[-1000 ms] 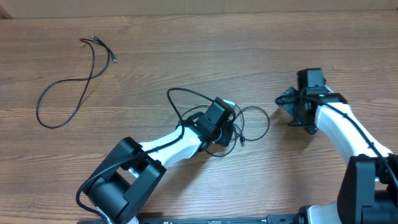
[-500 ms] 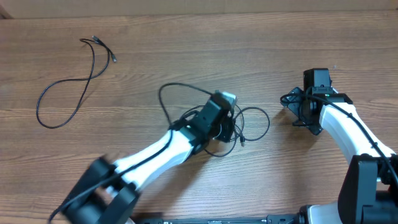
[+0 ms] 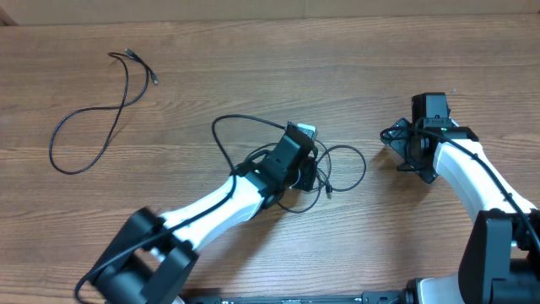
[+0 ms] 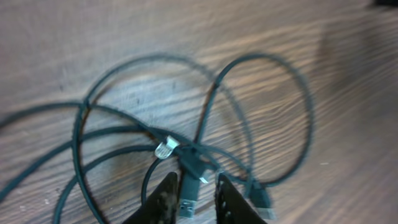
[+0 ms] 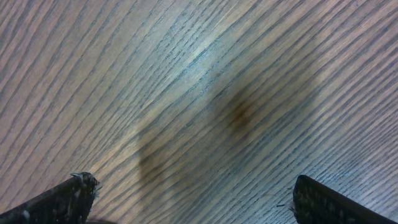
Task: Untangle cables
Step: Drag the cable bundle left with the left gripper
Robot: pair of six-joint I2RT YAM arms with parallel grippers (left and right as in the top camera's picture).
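Note:
A tangle of thin black cables (image 3: 344,162) lies at the table's middle, with one loop (image 3: 216,128) reaching out to the right. My left gripper (image 3: 307,174) hovers over the tangle. In the left wrist view its jaws (image 4: 193,200) stand a little apart, and a dark USB plug (image 4: 186,200) lies between the fingertips with a sliver of gap on the right. A silvery plug (image 4: 165,149) and another dark plug (image 4: 265,205) lie close by among crossing loops. My right gripper (image 3: 403,145) hovers wide open to the right of the tangle, over bare wood (image 5: 205,112).
A separate black cable (image 3: 89,118) lies in a loose figure-of-eight at the far left, its plug ends (image 3: 128,54) toward the back. The table's back edge (image 3: 270,20) runs along the top. Both arm bases stand at the front edge.
My left arm rose, and the tangle stayed where it was. Its jaws, shut on the plug before, have parted slightly. The right gripper drifted a little right, then stayed put.

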